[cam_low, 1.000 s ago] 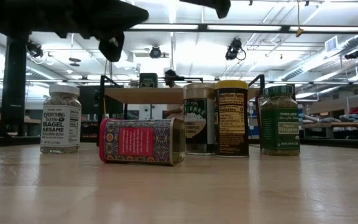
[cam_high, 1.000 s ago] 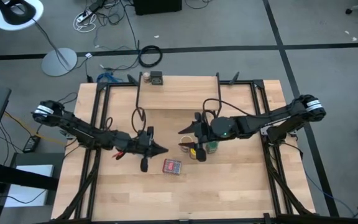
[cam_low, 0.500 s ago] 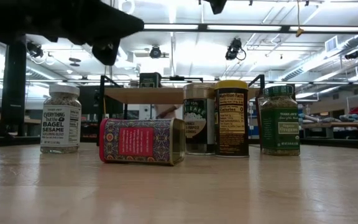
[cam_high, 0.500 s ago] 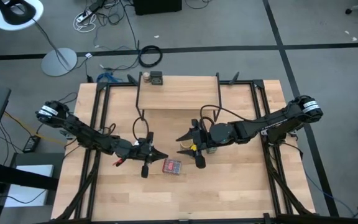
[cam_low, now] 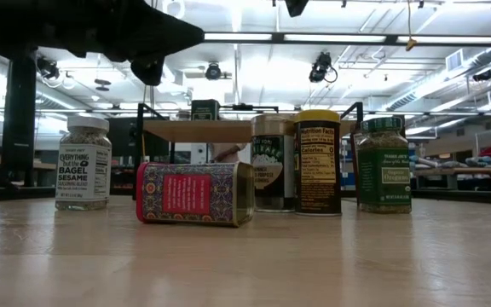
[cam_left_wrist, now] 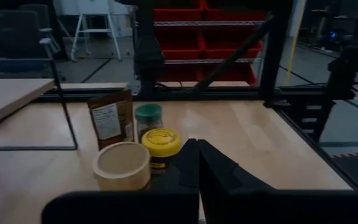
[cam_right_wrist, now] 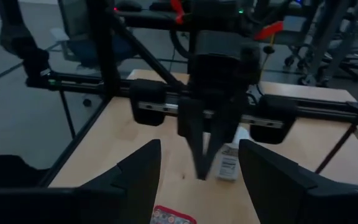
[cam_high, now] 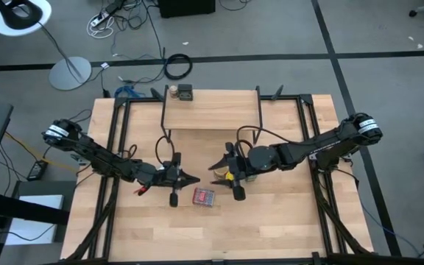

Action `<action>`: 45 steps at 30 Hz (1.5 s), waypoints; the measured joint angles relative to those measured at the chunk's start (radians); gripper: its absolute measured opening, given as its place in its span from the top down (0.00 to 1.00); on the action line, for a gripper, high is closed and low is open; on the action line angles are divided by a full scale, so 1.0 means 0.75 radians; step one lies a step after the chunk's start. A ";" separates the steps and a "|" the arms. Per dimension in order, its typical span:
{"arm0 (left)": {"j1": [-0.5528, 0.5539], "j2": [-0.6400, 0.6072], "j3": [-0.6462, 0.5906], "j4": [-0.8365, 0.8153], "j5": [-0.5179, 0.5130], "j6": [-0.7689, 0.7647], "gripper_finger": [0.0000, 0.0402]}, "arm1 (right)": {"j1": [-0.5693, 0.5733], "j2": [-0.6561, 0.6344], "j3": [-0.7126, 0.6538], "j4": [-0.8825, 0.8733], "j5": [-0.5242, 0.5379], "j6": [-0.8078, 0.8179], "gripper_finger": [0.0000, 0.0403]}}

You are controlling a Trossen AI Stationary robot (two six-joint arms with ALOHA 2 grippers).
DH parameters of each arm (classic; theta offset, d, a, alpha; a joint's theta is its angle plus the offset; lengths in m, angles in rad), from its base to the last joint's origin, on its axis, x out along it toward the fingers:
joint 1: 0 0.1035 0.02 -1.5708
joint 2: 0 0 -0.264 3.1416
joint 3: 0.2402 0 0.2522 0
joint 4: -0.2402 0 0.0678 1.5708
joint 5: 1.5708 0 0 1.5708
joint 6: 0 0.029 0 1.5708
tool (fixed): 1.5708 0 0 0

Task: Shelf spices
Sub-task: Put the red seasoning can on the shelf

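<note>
Red and patterned, the tin (cam_low: pixel 194 194) lies on its side nearest the low camera on the wooden bench (cam_low: pixel 245 264). Behind it stand 4 jars — a white-lidded one (cam_low: pixel 83 163), a tan-capped jar (cam_low: pixel 273 162), a yellow-lidded jar (cam_low: pixel 317 161) and a green jar (cam_low: pixel 383 165). Above them the left hand (cam_high: pixel 188 179) hangs closed and empty, facing the right hand (cam_high: pixel 224 168), whose fingers are spread, gripping nothing. Farthest back sits the shelf (cam_high: pixel 212 109) — 2 small spices (cam_high: pixel 180 92) on its top board.
</note>
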State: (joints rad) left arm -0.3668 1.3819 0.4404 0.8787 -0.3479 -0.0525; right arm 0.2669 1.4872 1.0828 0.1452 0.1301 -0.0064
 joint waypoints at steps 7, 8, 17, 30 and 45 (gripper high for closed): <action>-0.005 0.000 0.000 -0.010 -0.122 -0.003 0.87 | 0.035 0.000 0.000 -0.004 0.010 -0.106 0.47; -0.009 0.000 0.000 -0.024 -0.141 -0.004 0.84 | 0.037 0.000 0.000 -0.004 0.021 -0.116 0.47; -0.024 -0.223 0.092 -0.190 -0.272 0.043 0.57 | 0.053 0.000 0.000 -0.003 0.079 -0.171 0.47; -0.010 -0.420 0.973 -1.942 -0.450 -0.027 0.59 | 0.055 0.000 0.000 0.044 0.082 -0.170 0.47; 0.036 -0.371 0.757 -2.354 -0.551 -0.363 0.56 | 0.042 0.000 0.000 0.054 0.084 -0.157 0.47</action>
State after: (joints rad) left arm -0.3401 1.1038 1.0080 -0.8867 -0.7609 -0.3248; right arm 0.2981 1.4872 1.0828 0.1856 0.1931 -0.1242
